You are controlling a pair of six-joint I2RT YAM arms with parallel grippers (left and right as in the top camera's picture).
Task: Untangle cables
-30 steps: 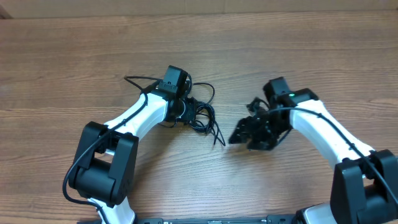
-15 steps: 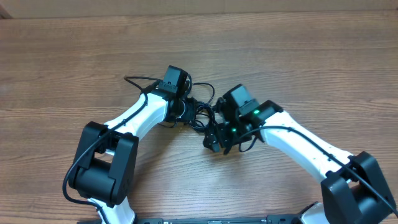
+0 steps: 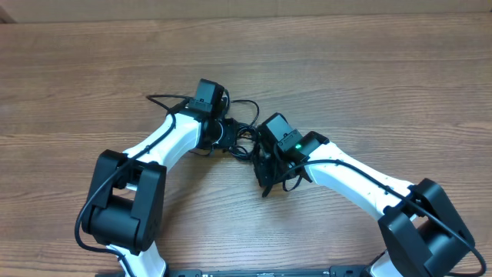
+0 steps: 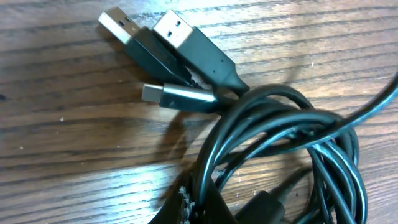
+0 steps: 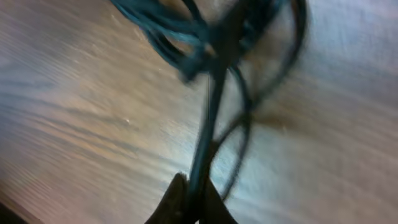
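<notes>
Black cables point(image 4: 280, 143) in tangled loops, plug ends point(image 4: 177, 31) side by side

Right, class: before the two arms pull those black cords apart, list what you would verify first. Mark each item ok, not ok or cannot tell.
1. Left gripper shut on the tangle of thin black cables: ok.
2. Right gripper shut on one strand: ok, though the blurred wrist view hides which strand.
3. Plug ends free: ok. The two flat silver-tipped plugs and the small silver plug lie outside the loops on the brown wooden table.
4. Loops separated: not ok, they overlap in one bundle.
5. Arms' own wires clear of the tangle: cannot tell.
</notes>
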